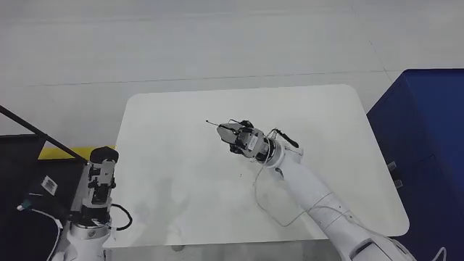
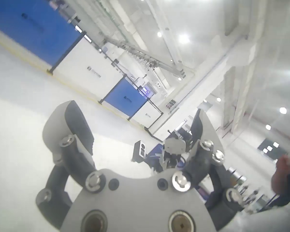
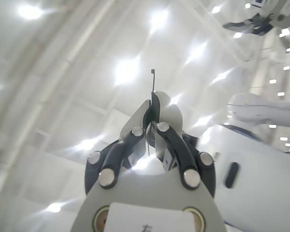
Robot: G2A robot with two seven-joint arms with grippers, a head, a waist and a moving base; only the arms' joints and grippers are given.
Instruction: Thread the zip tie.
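Here's the white worktop (image 1: 181, 123), broad and bare across its middle, and over that middle hangs your right arm. Its right gripper (image 1: 230, 134) is pressed together on the zip tie (image 1: 214, 125), a short black length poking out past the fingertips. From the wrist you see it plainly: the zip tie (image 3: 153, 80) is pinched flat between the pads and angled up against the ceiling lights. What looks like the small head is at the far end, and the thin tail runs back between the fingers toward the palm. Your left gripper (image 1: 104, 154) sits well apart at the worktop's left edge, fingers (image 2: 72, 121) spread wide with nothing in them. My read: threading hasn't begun, and the tail needs a second hold before it can meet the head (one gripper alone can't bend it round). So bring the left across slowly, line it up square to the strap, and hold the right's pinch firm so the tie doesn't swivel. Room is generous between the two arms; mind the blue panel (image 1: 420, 138) just off the right edge and the dark bar (image 1: 36, 134) off the left.
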